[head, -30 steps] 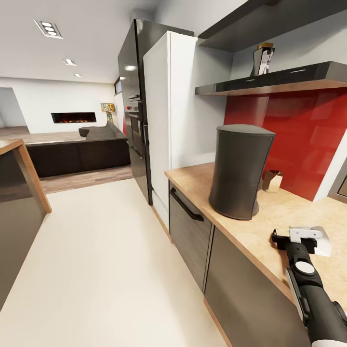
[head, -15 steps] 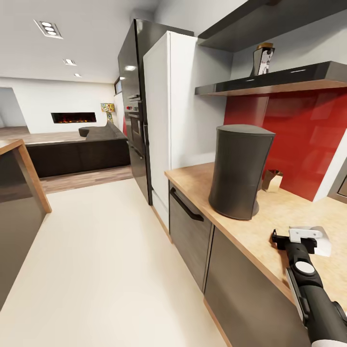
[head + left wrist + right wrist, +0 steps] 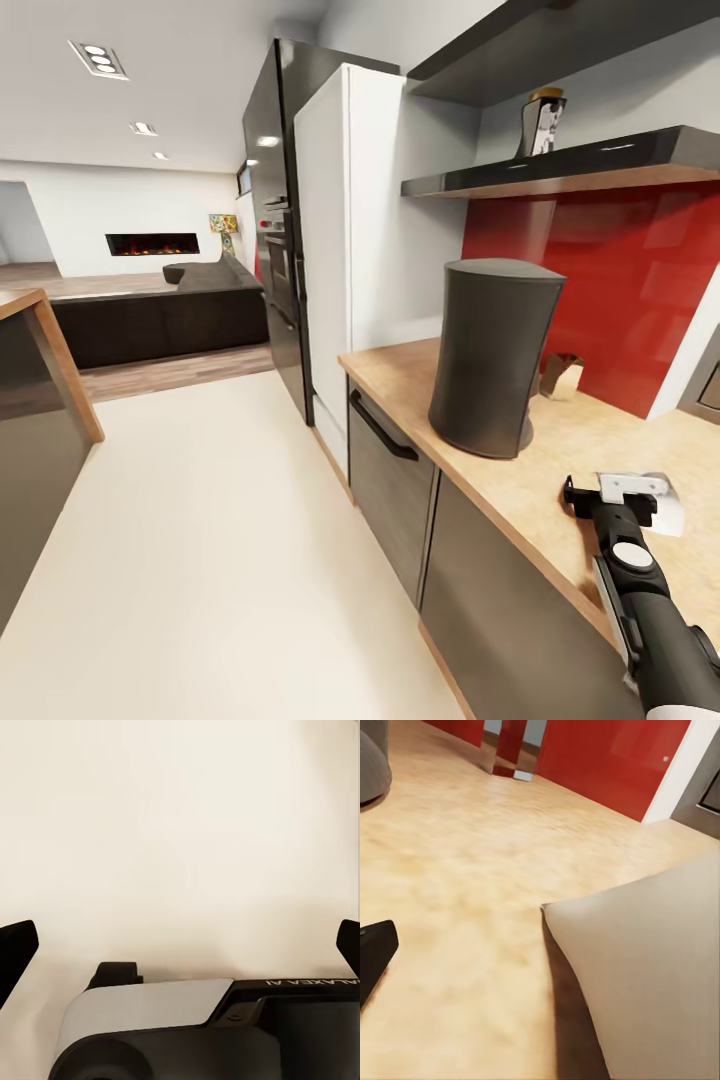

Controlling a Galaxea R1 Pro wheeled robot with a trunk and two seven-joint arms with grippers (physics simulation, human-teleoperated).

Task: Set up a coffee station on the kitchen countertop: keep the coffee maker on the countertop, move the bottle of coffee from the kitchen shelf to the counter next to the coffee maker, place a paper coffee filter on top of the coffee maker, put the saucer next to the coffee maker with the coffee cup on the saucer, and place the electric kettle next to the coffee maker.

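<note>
At frame centre-right I see the coffee maker [image 3: 495, 355] standing on the counter [image 3: 560, 450], with a small container [image 3: 562, 375] behind it to the right. Upper right, the bottle of coffee [image 3: 541, 123] sits on the kitchen shelf [image 3: 560, 165]. Lower right, my right tool [image 3: 628, 492] holds the paper coffee filter [image 3: 668, 503] over the counter.

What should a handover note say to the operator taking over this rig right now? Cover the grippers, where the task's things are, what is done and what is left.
Left gripper: open, empty, over pale floor.
Right gripper: low over the kitchen countertop, with the paper coffee filter at its tip; grip unconfirmed.
Coffee maker: on the countertop, top bare.
Bottle of coffee: on the kitchen shelf.
Done: coffee maker in place.
Left: filter onto the maker, bottle down beside it, then saucer, cup and kettle.
</note>
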